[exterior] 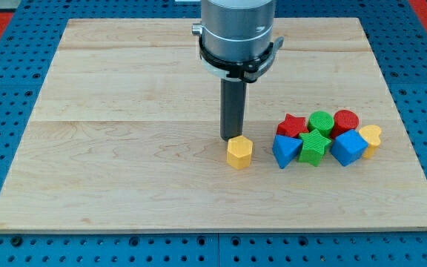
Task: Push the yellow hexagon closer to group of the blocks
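Note:
The yellow hexagon (239,153) sits on the wooden board (124,148), a little right of centre. My tip (230,139) stands just above and to the left of it, touching or nearly touching its upper edge. To the hexagon's right, across a small gap, lies the group: a blue triangle (285,150), a green star (313,146), a red star (293,124), a green cylinder (321,122), a red cylinder (345,121), a blue cube (348,147) and a yellow heart (371,137).
The arm's grey wrist (237,33) hangs over the board's top middle. Blue perforated table (6,89) surrounds the board on all sides.

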{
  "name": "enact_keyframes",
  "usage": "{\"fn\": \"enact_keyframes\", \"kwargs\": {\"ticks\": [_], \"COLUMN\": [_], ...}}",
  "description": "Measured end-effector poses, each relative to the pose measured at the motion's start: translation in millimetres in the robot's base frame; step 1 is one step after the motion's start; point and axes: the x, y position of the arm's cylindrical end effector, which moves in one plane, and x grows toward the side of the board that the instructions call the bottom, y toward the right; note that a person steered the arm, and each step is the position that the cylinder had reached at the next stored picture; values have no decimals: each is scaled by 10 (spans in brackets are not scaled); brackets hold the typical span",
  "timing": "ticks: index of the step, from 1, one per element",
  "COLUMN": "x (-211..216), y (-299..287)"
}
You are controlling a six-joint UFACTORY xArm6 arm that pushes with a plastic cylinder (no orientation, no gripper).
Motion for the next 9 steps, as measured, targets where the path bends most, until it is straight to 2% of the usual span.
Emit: {"fn": "enact_keyframes", "kwargs": {"ticks": [1,3,4,5,9], "x": [30,134,435,453,371], "y": [20,-735,-620,-593,123]}}
